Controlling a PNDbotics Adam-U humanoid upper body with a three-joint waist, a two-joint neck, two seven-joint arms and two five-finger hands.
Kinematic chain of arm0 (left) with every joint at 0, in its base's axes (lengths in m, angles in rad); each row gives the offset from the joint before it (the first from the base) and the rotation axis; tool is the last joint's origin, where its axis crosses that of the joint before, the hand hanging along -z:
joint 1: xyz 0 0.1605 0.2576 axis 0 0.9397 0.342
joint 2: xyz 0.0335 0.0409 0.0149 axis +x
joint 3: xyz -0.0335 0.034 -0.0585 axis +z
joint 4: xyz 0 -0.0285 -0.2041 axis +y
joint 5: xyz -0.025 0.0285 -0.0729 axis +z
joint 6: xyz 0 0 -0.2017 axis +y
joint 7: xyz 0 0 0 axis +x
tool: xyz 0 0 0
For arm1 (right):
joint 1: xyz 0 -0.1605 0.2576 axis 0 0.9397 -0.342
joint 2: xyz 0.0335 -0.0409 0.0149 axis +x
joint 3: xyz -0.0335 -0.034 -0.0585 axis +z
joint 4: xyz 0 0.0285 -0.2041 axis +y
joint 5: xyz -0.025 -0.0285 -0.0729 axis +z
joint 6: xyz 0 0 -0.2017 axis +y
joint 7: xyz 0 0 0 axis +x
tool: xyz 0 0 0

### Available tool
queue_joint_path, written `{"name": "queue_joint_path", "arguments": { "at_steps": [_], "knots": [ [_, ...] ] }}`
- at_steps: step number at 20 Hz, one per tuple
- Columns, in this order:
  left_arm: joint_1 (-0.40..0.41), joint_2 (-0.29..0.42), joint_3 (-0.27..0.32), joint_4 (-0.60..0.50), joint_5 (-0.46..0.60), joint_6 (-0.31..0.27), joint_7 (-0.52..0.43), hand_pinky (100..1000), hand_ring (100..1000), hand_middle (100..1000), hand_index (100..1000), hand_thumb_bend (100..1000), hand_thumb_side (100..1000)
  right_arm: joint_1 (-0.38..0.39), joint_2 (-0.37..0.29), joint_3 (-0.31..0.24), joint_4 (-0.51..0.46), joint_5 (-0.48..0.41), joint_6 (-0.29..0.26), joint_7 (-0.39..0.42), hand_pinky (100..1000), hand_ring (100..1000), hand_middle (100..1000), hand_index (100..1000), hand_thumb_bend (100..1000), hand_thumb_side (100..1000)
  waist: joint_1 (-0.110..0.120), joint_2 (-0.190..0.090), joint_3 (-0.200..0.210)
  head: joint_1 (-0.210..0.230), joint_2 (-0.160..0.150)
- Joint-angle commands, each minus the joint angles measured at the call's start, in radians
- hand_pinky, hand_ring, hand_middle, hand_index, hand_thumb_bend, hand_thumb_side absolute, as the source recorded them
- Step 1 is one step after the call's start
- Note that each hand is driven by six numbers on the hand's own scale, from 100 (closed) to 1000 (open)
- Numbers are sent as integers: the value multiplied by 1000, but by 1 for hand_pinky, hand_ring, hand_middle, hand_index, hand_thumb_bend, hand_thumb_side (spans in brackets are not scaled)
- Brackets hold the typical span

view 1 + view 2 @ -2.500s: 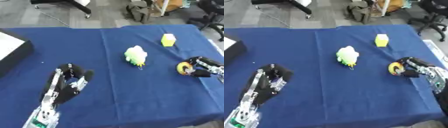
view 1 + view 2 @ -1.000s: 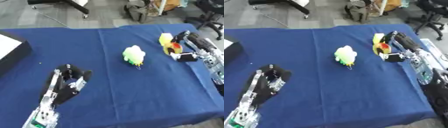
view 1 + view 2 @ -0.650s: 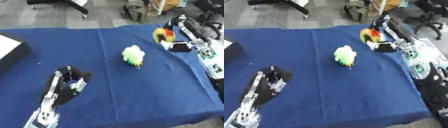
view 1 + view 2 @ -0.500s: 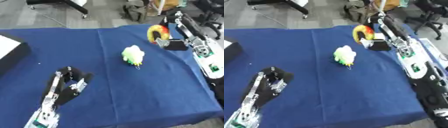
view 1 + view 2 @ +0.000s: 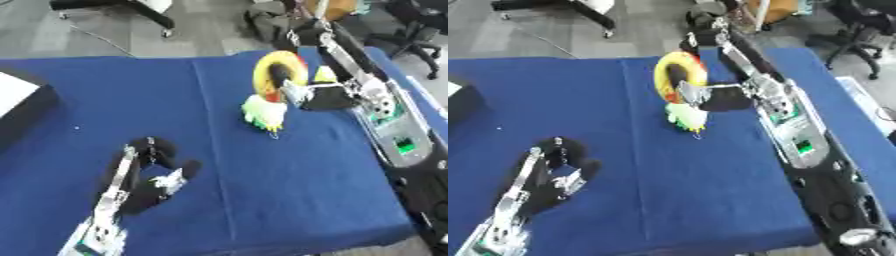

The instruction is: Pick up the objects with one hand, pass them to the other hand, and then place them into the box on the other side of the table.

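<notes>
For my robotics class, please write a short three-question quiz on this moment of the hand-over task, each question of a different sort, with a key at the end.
1. True or false: the right hand holds the yellow ring lifted off the blue table.
2. Which hand rests with relaxed fingers at the lower left? A) left hand B) right hand
3. Fill in: just below the ring in the view, the green and white toy lies on the ____.

Key
1. True.
2. A.
3. Table.
</notes>
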Motion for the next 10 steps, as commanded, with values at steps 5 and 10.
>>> {"name": "queue_joint_path", "arguments": {
  "at_steps": [5, 10],
  "knots": [
    [-34, -21, -25, -35, -80, -44, -112, 630, 525, 585, 696, 1000, 398, -10, 17, 58, -54, -68, 7, 78, 665, 490, 262, 316, 100, 440, -4, -16, 5, -2, -2],
    [-44, -41, -43, -23, -44, -28, -100, 623, 525, 590, 697, 1000, 471, -2, 28, 81, -51, -95, 19, 111, 662, 485, 260, 314, 100, 443, -7, -17, 6, -3, -2]
  ]
}}
